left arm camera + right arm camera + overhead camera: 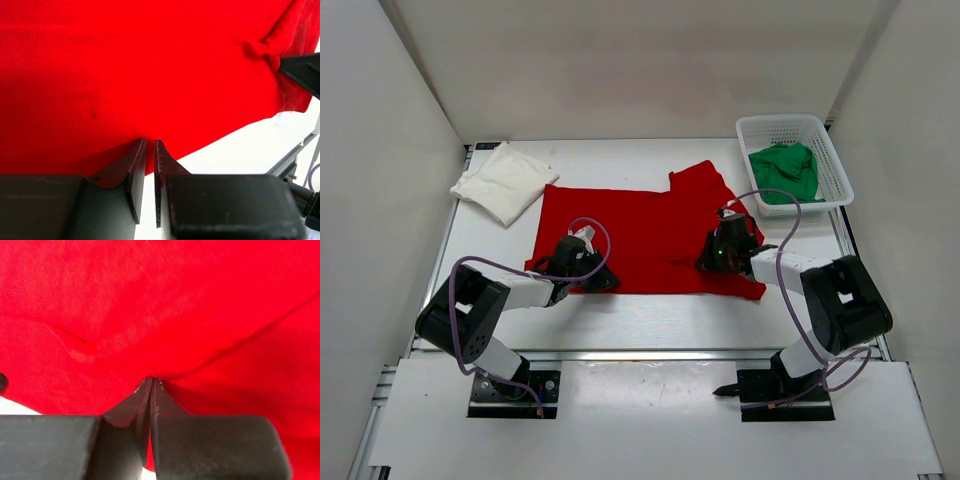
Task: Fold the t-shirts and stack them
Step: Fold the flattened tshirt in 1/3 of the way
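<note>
On the white table [650, 318], a red t-shirt [650, 225] lies spread flat mid-surface. A white mesh basket [839, 172] at far right holds a bunched green t-shirt [785, 170], and a folded cream-white t-shirt [503, 182] lies far left. The left gripper [150, 142], jaws nearly together, pinches the red shirt's near edge. The right gripper [151, 381] is clamped tight on a raised fold.

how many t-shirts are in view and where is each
3. The cream-white t-shirt lies folded at far left; the red t-shirt is spread in the middle; the green t-shirt sits bunched in the white basket at far right. Another could hide beneath the green one.
</note>
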Controlling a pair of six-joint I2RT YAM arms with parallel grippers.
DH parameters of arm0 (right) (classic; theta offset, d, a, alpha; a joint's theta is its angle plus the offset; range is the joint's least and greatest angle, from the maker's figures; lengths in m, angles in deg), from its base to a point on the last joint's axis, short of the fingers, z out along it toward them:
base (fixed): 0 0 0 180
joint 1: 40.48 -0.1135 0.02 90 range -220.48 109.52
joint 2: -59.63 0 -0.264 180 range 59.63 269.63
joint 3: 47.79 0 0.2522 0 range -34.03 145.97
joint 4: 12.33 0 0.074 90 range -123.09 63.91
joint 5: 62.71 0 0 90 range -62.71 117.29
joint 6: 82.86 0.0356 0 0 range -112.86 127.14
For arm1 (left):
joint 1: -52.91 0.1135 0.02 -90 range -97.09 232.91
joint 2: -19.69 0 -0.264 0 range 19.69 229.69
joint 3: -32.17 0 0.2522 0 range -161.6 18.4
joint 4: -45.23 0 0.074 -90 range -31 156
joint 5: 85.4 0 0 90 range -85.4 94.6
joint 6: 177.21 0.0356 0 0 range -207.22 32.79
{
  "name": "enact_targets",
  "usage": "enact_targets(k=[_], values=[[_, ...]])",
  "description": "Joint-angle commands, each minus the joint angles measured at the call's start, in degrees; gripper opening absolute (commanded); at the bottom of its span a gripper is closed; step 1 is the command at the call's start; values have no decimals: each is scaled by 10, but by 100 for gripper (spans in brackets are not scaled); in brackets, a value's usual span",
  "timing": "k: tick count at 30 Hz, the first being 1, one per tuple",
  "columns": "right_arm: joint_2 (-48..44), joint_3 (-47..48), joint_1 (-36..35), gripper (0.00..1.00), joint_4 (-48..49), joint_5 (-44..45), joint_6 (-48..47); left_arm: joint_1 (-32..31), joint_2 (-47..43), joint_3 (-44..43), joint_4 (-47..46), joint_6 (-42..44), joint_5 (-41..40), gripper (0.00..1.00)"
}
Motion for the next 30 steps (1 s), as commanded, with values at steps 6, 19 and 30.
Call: enact_targets(k=[6,19,30], values=[[112,184,28,0,36,-61,13,12,-25,19,-10,-7,16,24],[-65,10,7,0,2,21,-20,-17,-61,2,12,-4,-11,25],[3,2,18,0,54,-21,-19,20,-56,44,4,2,-2,24]])
